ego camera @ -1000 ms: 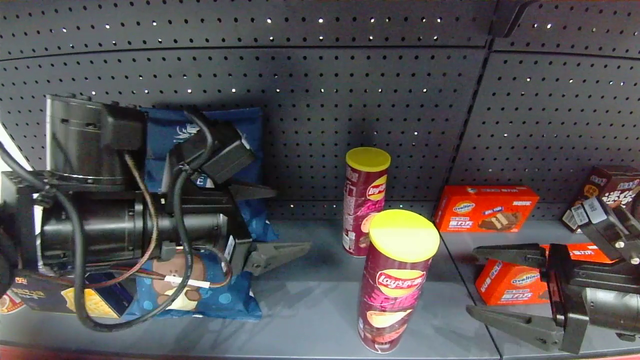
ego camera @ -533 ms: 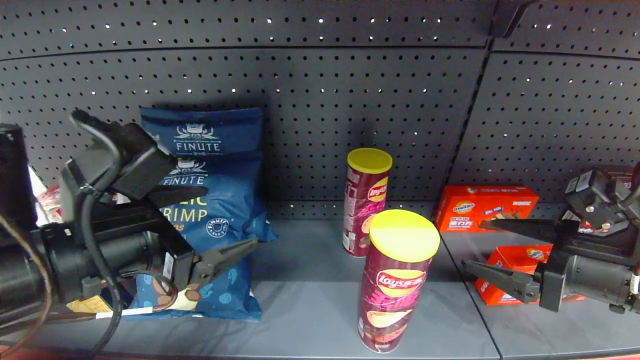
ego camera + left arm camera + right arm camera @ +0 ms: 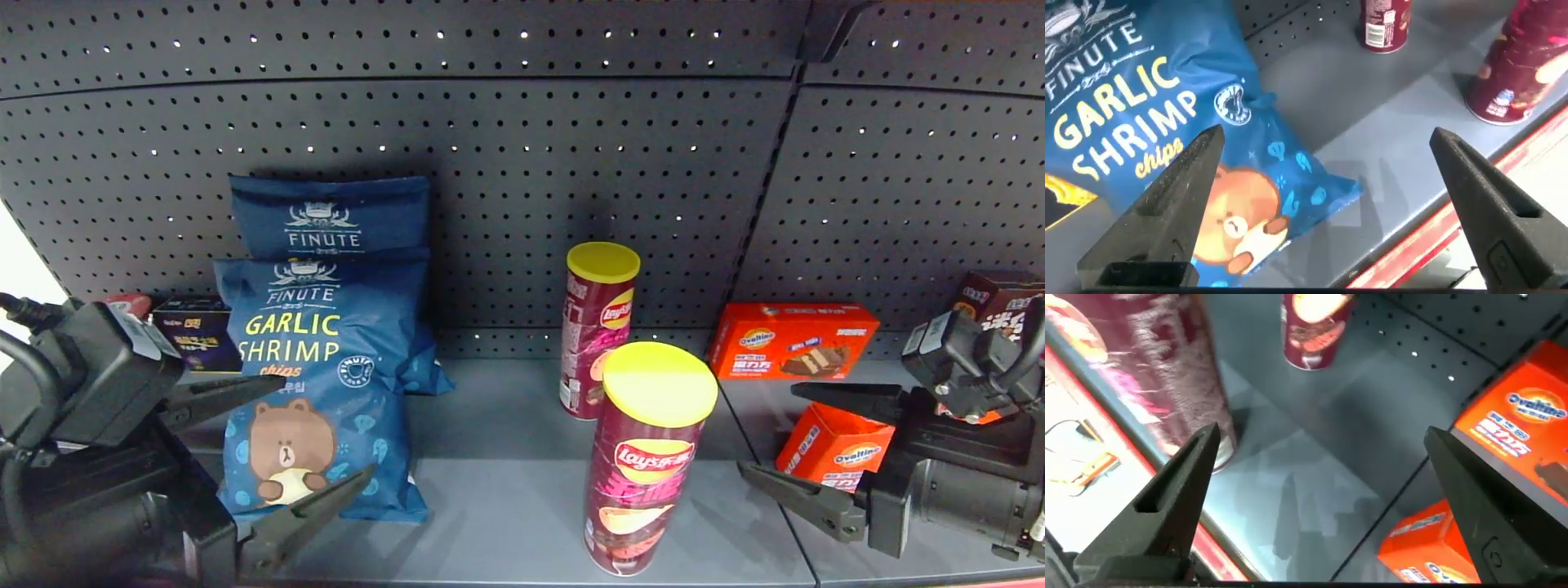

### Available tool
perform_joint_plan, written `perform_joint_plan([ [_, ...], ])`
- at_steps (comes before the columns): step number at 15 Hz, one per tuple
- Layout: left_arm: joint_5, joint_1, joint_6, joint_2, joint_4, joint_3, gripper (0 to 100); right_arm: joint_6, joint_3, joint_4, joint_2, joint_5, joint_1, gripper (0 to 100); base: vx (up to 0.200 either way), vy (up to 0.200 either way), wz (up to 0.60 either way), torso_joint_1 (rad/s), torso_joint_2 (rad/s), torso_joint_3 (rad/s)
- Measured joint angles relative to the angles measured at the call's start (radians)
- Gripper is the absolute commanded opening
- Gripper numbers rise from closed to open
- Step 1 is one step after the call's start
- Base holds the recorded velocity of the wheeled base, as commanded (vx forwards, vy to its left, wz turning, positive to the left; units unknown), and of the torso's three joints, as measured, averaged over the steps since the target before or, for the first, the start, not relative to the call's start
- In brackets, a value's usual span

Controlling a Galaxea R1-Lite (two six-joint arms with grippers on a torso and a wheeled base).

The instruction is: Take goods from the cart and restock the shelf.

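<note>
- Your left gripper point(image 3: 329, 423) hangs at the front left of the shelf point(image 3: 506, 457). Its jaws are spread wide and nothing is held between them.
- Right under and behind those fingers you have the front blue chip bag point(image 3: 318, 367), propped with its printed face toward you. You cannot tell whether the lower finger touches it.
- Your right gripper point(image 3: 767, 429) sits at the front right, jaws just as wide apart and empty, pointing in toward the middle of the shelf.
- Just beside the right gripper lies the near orange box point(image 3: 833, 449), tilted on the shelf and not between the fingers.
- Between your two grippers, nearer the right one, the front chip can point(image 3: 649, 457) stands upright close to the shelf's front edge, yellow lid on.
- Behind it the rear chip can point(image 3: 600, 327) stands upright too, apart from the front one and close to the pegboard back point(image 3: 522, 163).
- Further out, a rear blue bag point(image 3: 331, 216) leans on the pegboard behind the front bag.
- A far orange box point(image 3: 792, 339) rests against the pegboard on the right.
- At the edges you have a small dark box point(image 3: 196, 331) on the left and a brown box point(image 3: 1000, 298) on the far right.
</note>
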Motion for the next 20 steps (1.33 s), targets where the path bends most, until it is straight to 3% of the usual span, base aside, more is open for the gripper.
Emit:
perform_joint_plan([
  [4,0.057,-0.101,-0.002,-0.004,0.007,0.006,100,-0.002,-0.024,0.056,0.005,-0.025,0.017,100,0.0,0.0,0.0,0.0,0.0,0.0],
  [6,0.095,-0.119,-0.017,0.009,0.008,0.015,100,0.001,-0.048,0.056,0.023,-0.072,0.013,100,0.0,0.0,0.0,0.0,0.0,0.0],
  [12,0.147,-0.116,-0.047,0.013,-0.001,0.079,100,0.001,-0.227,0.054,0.155,-0.18,-0.062,100,0.0,0.0,0.0,0.0,0.0,0.0],
  [16,0.151,-0.097,-0.047,0.021,0.006,0.025,100,-0.003,-0.301,0.048,0.272,-0.198,-0.115,100,0.0,0.0,0.0,0.0,0.0,0.0],
  [20,0.15,-0.087,-0.046,0.059,-0.002,-0.002,100,-0.003,-0.359,0.015,0.382,-0.192,-0.101,100,0.0,0.0,0.0,0.0,0.0,0.0],
])
